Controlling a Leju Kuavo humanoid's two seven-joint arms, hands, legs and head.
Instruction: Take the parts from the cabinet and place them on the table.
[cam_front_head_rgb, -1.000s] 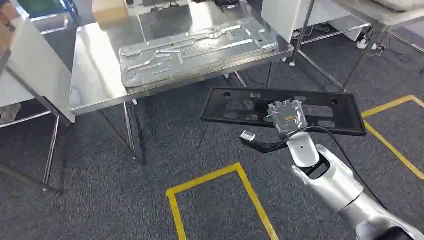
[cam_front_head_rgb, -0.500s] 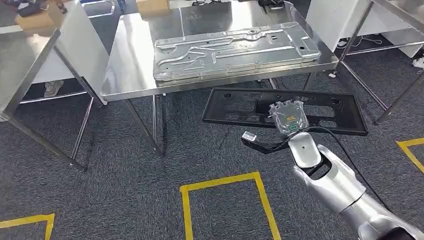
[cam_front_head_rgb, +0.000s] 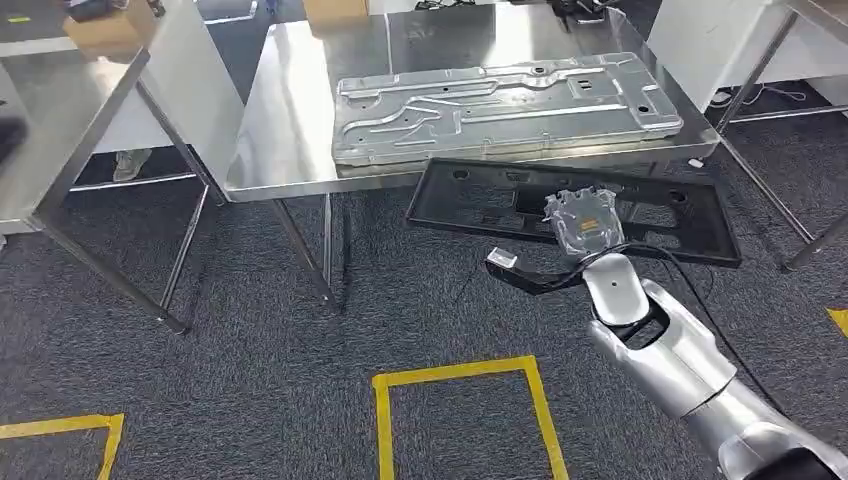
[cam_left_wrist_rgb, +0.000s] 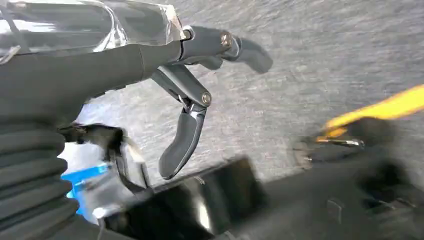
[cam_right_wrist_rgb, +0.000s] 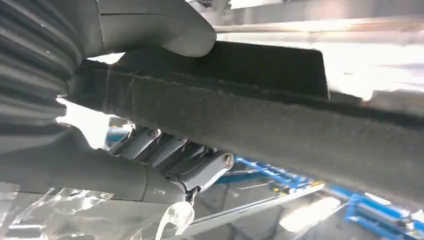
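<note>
Steel worktop (cam_front_head_rgb: 290, 120) at twelve o'clock already carries a metal panel (cam_front_head_rgb: 505, 100); the black panel (cam_front_head_rgb: 640, 215), clasped by right hand (cam_front_head_rgb: 585, 225) fingers, remains unplaced, left hand (cam_left_wrist_rgb: 190, 75) fingers released.

Lighting: bright, even, from overhead. Glare: white patches on the steel table (cam_front_head_rgb: 280, 150) top in the head view; blown-out highlights behind the black panel (cam_right_wrist_rgb: 260, 100) in the right wrist view. Shadows: soft, under the table. Blur: heavy motion smear across the left wrist view, carpet (cam_left_wrist_rgb: 325, 60) streaked.
</note>
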